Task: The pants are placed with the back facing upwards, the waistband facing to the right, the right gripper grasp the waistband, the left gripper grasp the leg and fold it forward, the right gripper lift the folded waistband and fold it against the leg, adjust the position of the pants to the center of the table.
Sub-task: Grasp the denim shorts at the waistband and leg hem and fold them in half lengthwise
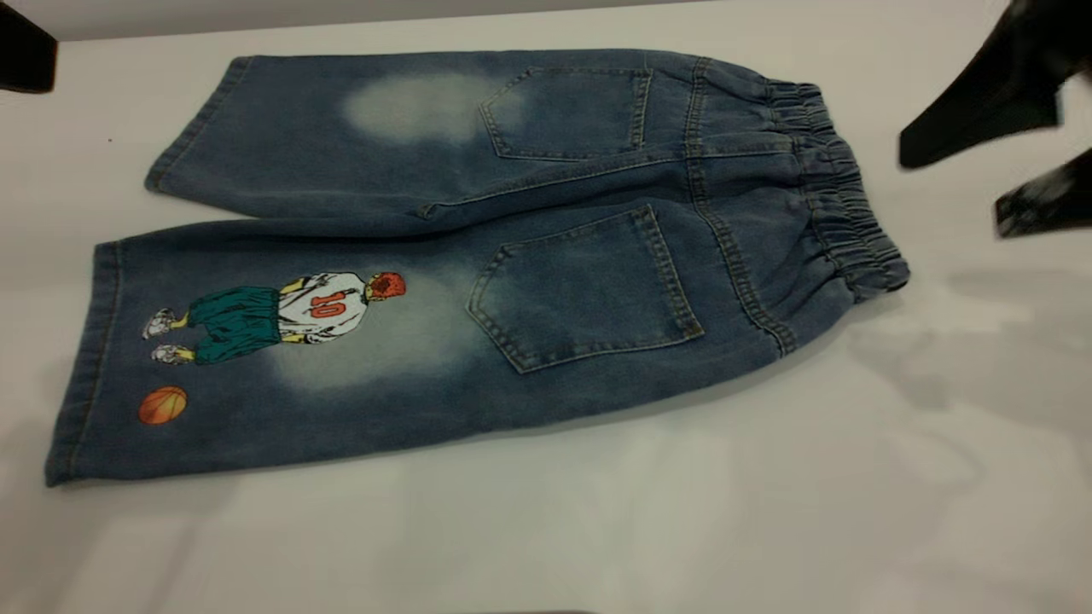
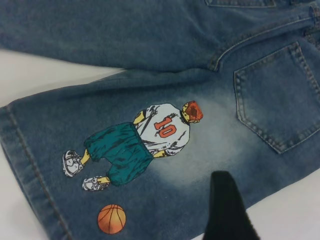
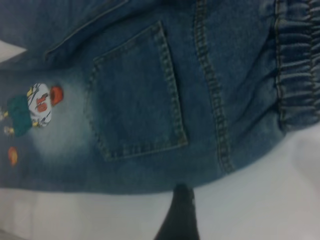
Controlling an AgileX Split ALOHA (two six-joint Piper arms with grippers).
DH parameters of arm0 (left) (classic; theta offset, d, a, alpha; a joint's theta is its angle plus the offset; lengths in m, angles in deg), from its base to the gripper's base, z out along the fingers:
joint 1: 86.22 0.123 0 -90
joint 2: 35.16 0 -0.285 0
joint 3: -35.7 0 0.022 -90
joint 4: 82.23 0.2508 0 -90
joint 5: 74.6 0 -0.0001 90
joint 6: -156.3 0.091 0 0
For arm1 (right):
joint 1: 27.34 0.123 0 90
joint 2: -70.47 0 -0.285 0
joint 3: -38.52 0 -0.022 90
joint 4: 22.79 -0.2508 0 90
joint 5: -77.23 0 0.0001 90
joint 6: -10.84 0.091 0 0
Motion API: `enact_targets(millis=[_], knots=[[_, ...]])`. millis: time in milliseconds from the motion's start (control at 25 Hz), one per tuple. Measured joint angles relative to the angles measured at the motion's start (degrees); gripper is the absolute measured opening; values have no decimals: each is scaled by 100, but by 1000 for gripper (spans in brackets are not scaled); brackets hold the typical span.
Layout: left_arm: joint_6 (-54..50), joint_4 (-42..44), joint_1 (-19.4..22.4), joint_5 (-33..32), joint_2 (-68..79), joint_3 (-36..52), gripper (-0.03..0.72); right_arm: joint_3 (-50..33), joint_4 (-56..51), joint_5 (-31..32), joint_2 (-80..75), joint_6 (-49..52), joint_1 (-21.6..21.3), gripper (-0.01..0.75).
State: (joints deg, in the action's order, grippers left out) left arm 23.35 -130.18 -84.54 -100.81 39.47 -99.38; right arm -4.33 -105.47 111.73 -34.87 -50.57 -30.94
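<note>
Pants (image 1: 478, 264) lie flat on table (image 1: 768, 512); right claw (image 1: 1007, 162) beside waistband (image 1: 840, 196).

The table (image 1: 853, 477) was a smooth, pale grey-white surface that filled nearly the whole exterior view and carried soft, blurred grey shadows toward its right side and along its near edge. Beyond its far edge ran a narrow strip of darker grey background (image 1: 256, 15), too little of it showing to tell wall from floor. The light was even and diffuse, with a faint sheen on the tabletop.
</note>
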Motion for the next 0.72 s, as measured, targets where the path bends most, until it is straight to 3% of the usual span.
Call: enact_targets(millis=[360,720], knots=[[44,-26,0,88,149,-8,392,52,-1985,40,-1446,-1964,0,575],[50,-132,0,105,151,-8,392,530,-2146,150,-2159,-2131,0,575]])
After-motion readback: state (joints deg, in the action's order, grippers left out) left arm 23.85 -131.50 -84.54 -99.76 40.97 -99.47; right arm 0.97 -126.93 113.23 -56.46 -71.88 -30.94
